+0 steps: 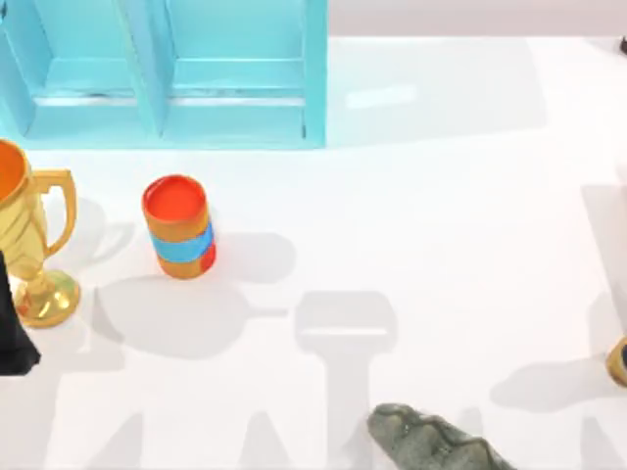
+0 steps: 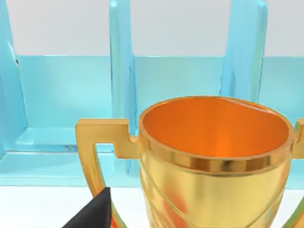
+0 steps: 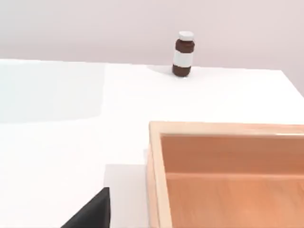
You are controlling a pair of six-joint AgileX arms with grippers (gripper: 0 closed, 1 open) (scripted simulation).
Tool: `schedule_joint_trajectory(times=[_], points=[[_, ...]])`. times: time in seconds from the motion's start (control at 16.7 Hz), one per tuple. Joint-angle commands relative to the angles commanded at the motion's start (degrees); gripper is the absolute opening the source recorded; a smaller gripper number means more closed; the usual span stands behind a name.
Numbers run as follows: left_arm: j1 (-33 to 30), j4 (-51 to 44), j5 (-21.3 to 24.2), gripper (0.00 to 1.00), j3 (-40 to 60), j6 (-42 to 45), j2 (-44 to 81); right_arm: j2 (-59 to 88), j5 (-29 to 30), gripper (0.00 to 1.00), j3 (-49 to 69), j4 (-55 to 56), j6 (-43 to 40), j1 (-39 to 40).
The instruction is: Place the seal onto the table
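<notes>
The seal is out of view. The white table (image 1: pixel 441 245) spreads across the top view. My left arm (image 1: pixel 12 333) is a dark shape at the table's left edge, just in front of a gold trophy cup (image 1: pixel 29 245). A black part of my left gripper (image 2: pixel 92 214) sits close to that trophy (image 2: pixel 213 161), facing the light-blue shelf unit (image 2: pixel 61 95). A black part of my right gripper (image 3: pixel 92 213) hovers over the white table (image 3: pixel 71 142) beside a wooden box (image 3: pixel 228 166).
An orange cup (image 1: pixel 178 227) with a blue band stands left of centre. The shelf unit (image 1: pixel 167 73) fills the back left. A grey-green lumpy figure (image 1: pixel 431 441) lies at the front. A tan thing (image 1: pixel 618 360) is cut off at the right edge. A brown bottle (image 3: pixel 183 54) stands far off.
</notes>
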Motion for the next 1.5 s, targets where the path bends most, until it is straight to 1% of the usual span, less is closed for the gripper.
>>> schedule_joint_trajectory(times=[0.18,0.54,0.72,0.9,1.14,1.5], points=[[0.0,0.0,0.0,1.0,0.0,0.0,0.0,14.56,0.02,1.0,12.04,-10.83,-4.24,-4.48],[0.0,0.0,0.0,1.0,0.0,0.0,0.0,50.15,-0.29,1.0,36.96,-35.36,-13.68,-14.0],[0.0,0.0,0.0,1.0,0.0,0.0,0.0,63.84,-0.39,1.0,47.97,-45.88,-18.03,-18.13],[0.0,0.0,0.0,1.0,0.0,0.0,0.0,74.9,-0.4,1.0,57.31,-53.9,-21.5,-21.41],[0.0,0.0,0.0,1.0,0.0,0.0,0.0,82.59,-0.38,1.0,64.27,-59.7,-24.07,-23.87],[0.0,0.0,0.0,1.0,0.0,0.0,0.0,82.9,-0.37,1.0,64.41,-59.74,-24.14,-23.76]])
